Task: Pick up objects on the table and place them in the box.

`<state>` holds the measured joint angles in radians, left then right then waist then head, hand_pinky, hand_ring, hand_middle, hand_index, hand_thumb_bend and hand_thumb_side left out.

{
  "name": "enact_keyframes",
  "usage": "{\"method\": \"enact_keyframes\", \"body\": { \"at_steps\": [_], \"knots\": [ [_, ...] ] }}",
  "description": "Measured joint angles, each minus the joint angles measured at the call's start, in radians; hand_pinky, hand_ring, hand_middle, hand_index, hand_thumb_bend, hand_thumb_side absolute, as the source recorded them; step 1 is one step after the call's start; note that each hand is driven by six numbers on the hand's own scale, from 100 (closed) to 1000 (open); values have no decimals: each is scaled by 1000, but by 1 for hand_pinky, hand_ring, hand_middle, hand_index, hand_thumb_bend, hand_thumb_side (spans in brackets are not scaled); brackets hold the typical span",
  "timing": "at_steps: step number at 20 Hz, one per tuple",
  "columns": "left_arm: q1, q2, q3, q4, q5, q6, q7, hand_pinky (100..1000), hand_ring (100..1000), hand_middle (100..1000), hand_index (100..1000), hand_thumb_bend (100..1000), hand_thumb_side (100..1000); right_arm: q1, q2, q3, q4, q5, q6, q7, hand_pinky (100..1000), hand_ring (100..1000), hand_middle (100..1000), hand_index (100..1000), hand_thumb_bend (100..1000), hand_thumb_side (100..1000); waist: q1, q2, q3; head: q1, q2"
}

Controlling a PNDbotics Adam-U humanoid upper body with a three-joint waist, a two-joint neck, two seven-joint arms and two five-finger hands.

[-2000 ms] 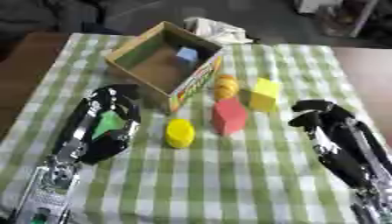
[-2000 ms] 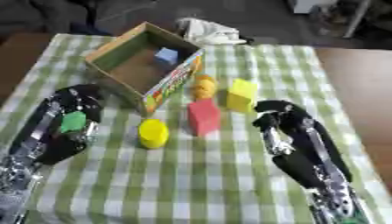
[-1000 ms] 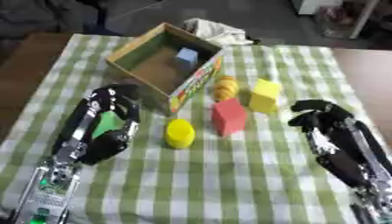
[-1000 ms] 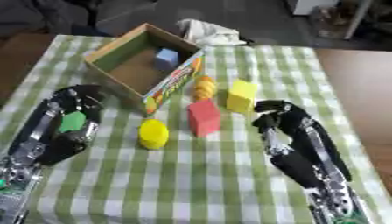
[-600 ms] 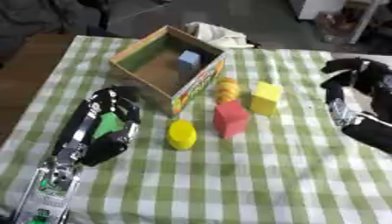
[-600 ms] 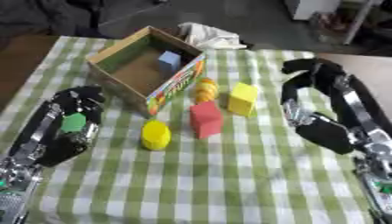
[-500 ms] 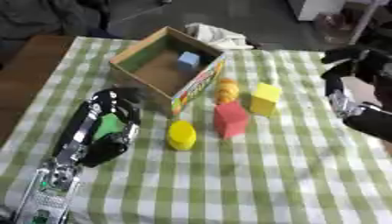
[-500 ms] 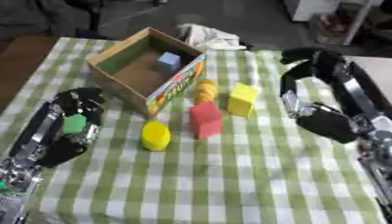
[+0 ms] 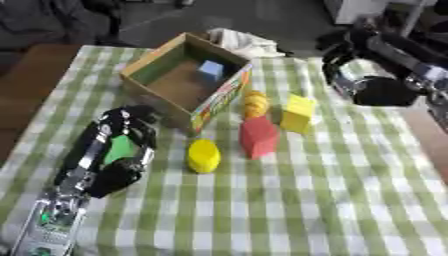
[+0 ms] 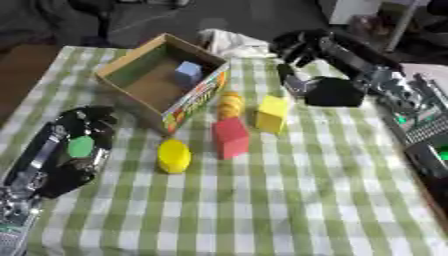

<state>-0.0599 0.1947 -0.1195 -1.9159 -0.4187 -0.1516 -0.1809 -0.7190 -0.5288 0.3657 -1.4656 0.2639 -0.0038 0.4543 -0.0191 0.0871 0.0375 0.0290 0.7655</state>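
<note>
While a white cloth lies behind the cardboard box, the right hand hovers beside the yellow block, fingers curled empty

A box stood at the table's far left; four small blocks lay just right of and before it.

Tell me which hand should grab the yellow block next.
Right, probably. The right hand hangs just beside the yellow block, above the table. The left hand rests at the near left edge, with the yellow cylinder and red block between.
</note>
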Motion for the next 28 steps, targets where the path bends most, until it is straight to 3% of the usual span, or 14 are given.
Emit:
{"method": "enact_keyframes", "body": {
  "at_steps": [6,10,13,14,16,21,25,28],
  "knots": [
    [1,-1,-9,0,5,-2,-10,496,613,639,826,100,567,-80,100,-10,258,145,-93,102,838,921,911,972,288,345,6,-8,31,-34,0],
    [3,-1,-13,2,10,-3,-16,497,613,639,827,100,573,-109,136,-42,369,271,-140,110,868,956,931,993,346,339,8,-11,44,-58,0],
    [3,-2,-15,5,13,-3,-18,497,613,640,827,100,572,-117,151,-63,426,364,-160,102,893,978,944,1000,336,331,8,-12,51,-73,0],
    [3,-2,-16,5,13,-4,-19,497,613,640,827,100,573,-117,155,-69,443,396,-162,98,895,980,944,1000,387,375,8,-13,53,-76,0],
    [3,-2,-18,5,13,-3,-20,497,613,640,827,100,573,-117,157,-83,477,465,-157,83,903,987,945,1000,411,370,8,-13,60,-83,0],
    [3,-2,-18,6,13,-3,-22,497,613,640,828,100,575,-117,165,-127,561,604,-122,6,900,982,933,1000,404,385,9,-13,72,-97,0],
    [3,-2,-18,6,13,-3,-23,498,613,640,828,100,576,-117,166,-153,613,633,-101,-38,893,972,908,1000,396,397,9,-14,73,-102,0],
    [3,-2,-18,6,13,-2,-24,498,613,639,828,100,575,-117,173,-164,639,635,-92,-53,866,924,827,956,377,420,9,-14,74,-102,0]
  ]
}}
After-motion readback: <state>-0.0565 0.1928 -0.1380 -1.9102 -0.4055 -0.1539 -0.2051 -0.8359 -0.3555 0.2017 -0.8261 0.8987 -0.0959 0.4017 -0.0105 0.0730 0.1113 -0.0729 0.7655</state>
